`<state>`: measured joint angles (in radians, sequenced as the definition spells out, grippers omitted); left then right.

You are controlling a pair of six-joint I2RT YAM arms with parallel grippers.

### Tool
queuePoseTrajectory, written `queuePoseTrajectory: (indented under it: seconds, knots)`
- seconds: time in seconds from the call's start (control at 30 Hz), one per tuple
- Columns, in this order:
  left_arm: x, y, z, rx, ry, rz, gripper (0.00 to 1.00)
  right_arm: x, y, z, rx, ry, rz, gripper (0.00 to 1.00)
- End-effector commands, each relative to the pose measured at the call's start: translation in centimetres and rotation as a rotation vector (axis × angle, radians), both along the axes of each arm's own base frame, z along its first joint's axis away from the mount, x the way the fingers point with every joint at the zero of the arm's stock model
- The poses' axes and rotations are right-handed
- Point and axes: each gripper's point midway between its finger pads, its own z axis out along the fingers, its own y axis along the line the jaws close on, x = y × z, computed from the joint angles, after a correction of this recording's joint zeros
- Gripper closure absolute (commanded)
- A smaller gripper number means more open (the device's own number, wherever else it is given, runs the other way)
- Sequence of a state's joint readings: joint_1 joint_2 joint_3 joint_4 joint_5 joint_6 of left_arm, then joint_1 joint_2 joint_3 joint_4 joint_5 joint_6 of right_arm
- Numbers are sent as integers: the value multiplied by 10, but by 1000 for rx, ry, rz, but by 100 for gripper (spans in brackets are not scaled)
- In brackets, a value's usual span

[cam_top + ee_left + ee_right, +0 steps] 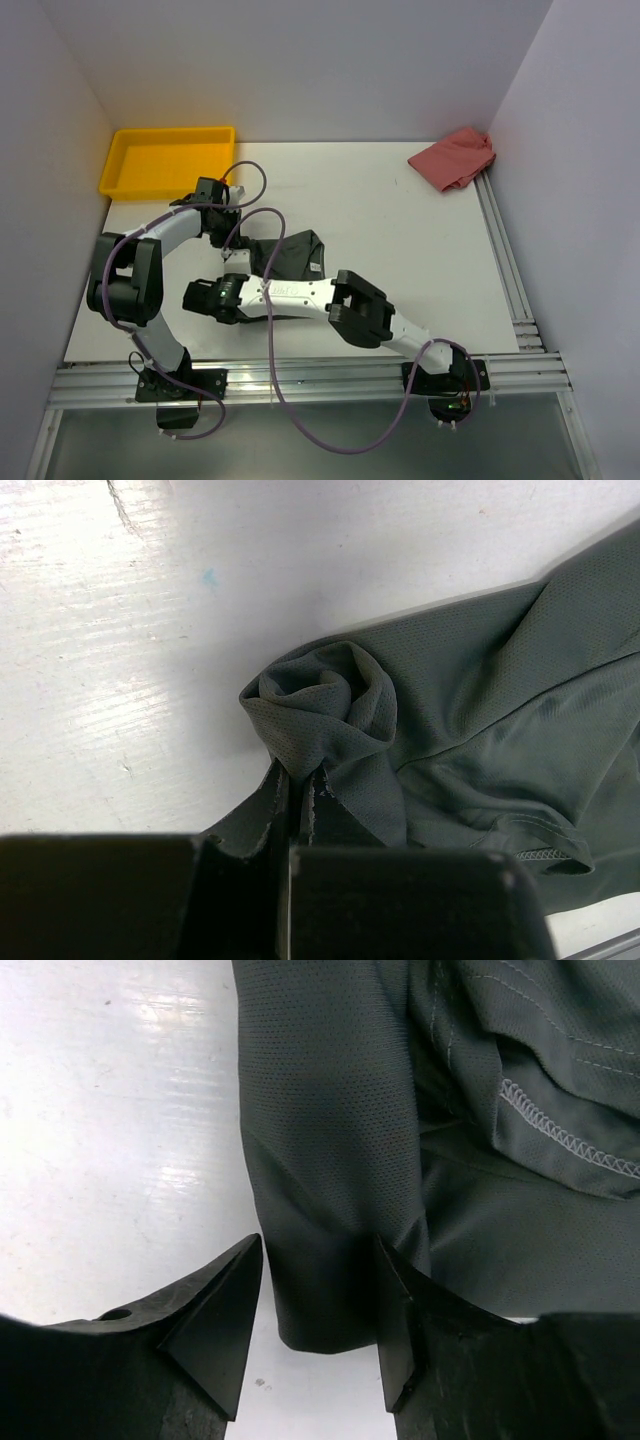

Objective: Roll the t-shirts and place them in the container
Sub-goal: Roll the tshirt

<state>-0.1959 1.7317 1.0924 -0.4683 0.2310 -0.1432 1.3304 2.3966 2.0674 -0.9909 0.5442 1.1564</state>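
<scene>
The dark charcoal-grey t-shirt [287, 255] lies bunched on the white table between the two arms. In the left wrist view its end is twisted into a small rolled knot [330, 705]. My left gripper [298, 780] is shut on a pinch of that fabric; in the top view it is at the shirt's left end [226, 240]. My right gripper [318, 1260] is open, its fingers straddling a rolled fold of the shirt [330, 1160] without closing on it; from above it sits at the shirt's near left [203, 298]. A small white label shows on the shirt's right part in the top view.
A yellow tray [168, 160] stands at the far left corner. A red cloth [455, 158] lies at the far right by the wall. Metal rails run along the near edge [300, 375] and the right side.
</scene>
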Motion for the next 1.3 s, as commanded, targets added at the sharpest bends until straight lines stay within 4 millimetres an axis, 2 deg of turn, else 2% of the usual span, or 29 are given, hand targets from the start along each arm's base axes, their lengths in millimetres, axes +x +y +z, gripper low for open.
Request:
queuePoseTrajectory:
  seconds: [0.0,0.03,0.1,0.13,0.17,0.2,0.23,0.27,0.3,0.33,0.37,0.43,0.47,0.5,0.53,0.57,0.63,0.67,0.73,0.77,0.9,0.93,1.0,1.07,1.1,1.13,1.2,1.23,1.27]
  knots:
    - [7,-2,6,-12,-26,-6,100,-16,-20,-22,-113,44,-3,47]
    - [8,-2,6,-14,-27,-9,99,-17,-19,-23,-108,47,0,48]
    - [8,-3,7,-15,-29,-11,97,-20,-19,-31,-95,67,8,64]
    - [7,-3,8,-17,-29,-14,94,-20,-17,-26,-68,67,8,80]
    - [7,-4,8,-20,-30,-15,92,-18,-7,-25,-15,66,11,84]
    - [7,-5,10,-28,-33,-21,90,-20,-13,-32,-19,74,16,87]
    - [7,-5,11,-30,-36,-20,85,-18,-9,-20,32,70,17,91]
    - [7,-6,14,-38,-42,-22,81,-16,6,-16,116,70,25,92]
    - [7,-8,16,-53,-45,-27,76,-17,-4,-26,115,81,28,93]
    - [8,-6,18,-62,-50,-24,64,-13,0,-10,182,74,26,93]
    - [8,-7,22,-72,-59,-25,57,-13,2,-17,237,82,32,94]
    - [9,-8,32,-112,-83,-33,43,-11,7,1,341,77,35,94]
    - [9,-7,34,-118,-87,-32,40,-2,15,9,423,67,23,95]
    - [9,-7,36,-124,-92,-36,37,-6,7,8,450,88,25,95]
    - [9,-8,41,-135,-103,-43,34,-3,17,18,534,78,30,96]
    - [9,-8,43,-141,-110,-47,32,-1,5,7,542,92,9,95]
    - [8,-10,45,-157,-114,-57,29,-1,17,27,692,104,25,95]
    - [7,-11,46,-162,-114,-60,28,-5,6,14,702,129,7,96]
    - [7,-11,45,-167,-110,-63,28,-1,14,32,844,141,13,96]
    - [7,-12,45,-174,-111,-67,28,-4,2,18,858,168,-18,96]
    - [6,-13,44,-183,-103,-71,28,-1,-5,18,1005,211,-53,95]
    - [6,-13,42,-182,-98,-70,28,2,-1,27,1069,205,-46,95]
    - [5,-14,41,-188,-93,-74,29,-2,-8,15,1109,251,-74,95]
    - [4,-15,39,-194,-84,-77,29,-2,-8,22,1207,277,-80,95]
    - [3,-16,38,-198,-80,-78,30,-1,-9,14,1218,282,-93,96]
    - [2,-16,35,-198,-68,-79,31,0,-5,26,1295,301,-77,95]
    - [3,-15,31,-193,-60,-76,32,-5,-5,17,1330,342,-72,95]
    - [2,-15,26,-192,-45,-74,32,-4,-3,29,1404,345,-56,95]
    - [2,-14,24,-188,-40,-70,33,-5,-2,29,1425,357,-51,95]
